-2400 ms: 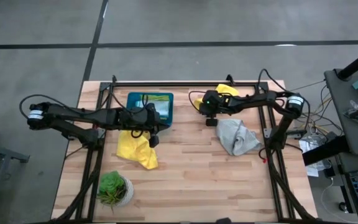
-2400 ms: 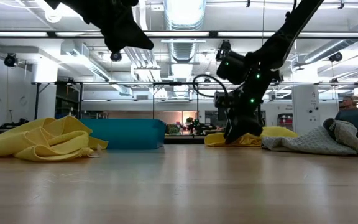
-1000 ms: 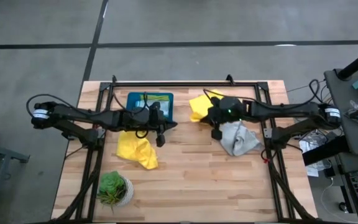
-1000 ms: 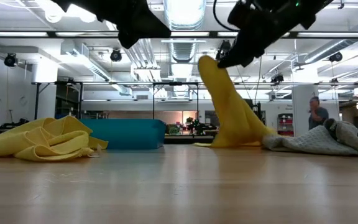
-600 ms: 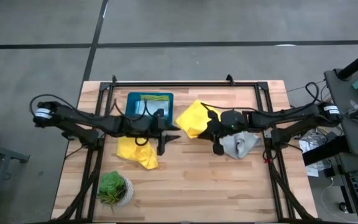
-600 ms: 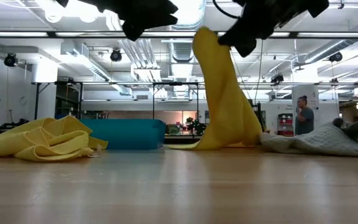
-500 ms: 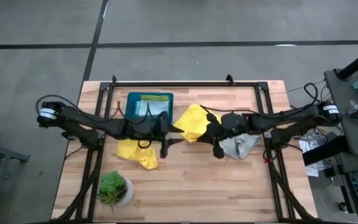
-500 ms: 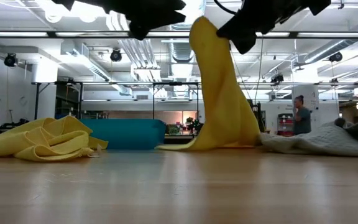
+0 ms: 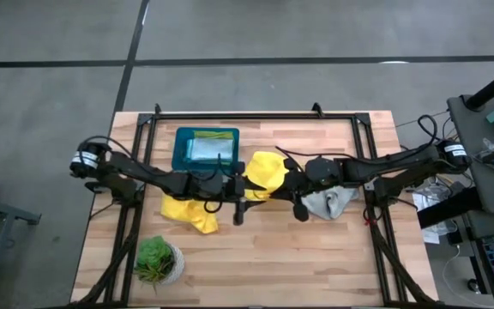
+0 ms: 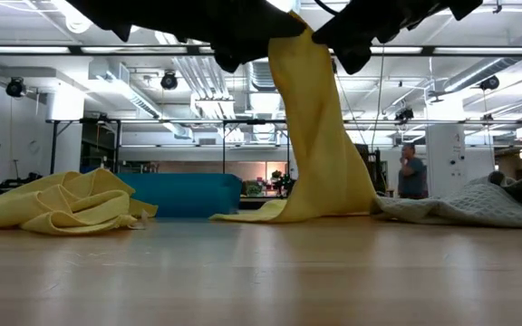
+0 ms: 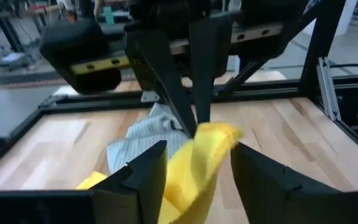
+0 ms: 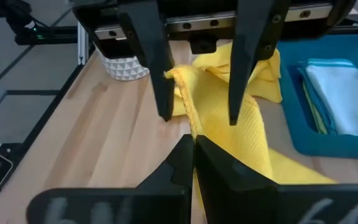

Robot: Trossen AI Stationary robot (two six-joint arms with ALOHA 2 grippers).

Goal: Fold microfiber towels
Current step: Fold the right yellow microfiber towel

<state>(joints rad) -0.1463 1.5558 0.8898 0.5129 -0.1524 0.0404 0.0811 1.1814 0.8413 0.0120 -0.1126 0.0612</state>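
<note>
The right gripper (image 12: 192, 144) was clenched on a corner of a yellow microfiber towel (image 9: 264, 172), holding it up above the middle of the wooden table (image 9: 316, 257); in the low view the cloth (image 10: 320, 136) hung down from the grip with its lower edge trailing on the tabletop. The left gripper (image 11: 194, 152) faced the right one at close range, its fingers (image 11: 143, 168) spread apart on either side of the raised yellow corner and not yet closed on it. A second yellow towel (image 9: 187, 210) lay crumpled on the table on the left arm's side, just beside the teal tray (image 9: 178, 154), which held folded cloths, a pale one (image 12: 344, 96) lying on top. A pale grey towel (image 9: 326, 202) lay bunched under the right arm, touching the hanging yellow one at its base. A small green potted plant (image 9: 155, 260) stood near the table's front edge on the left arm's side. A person (image 10: 410, 172) stood in the room far behind the table.
</note>
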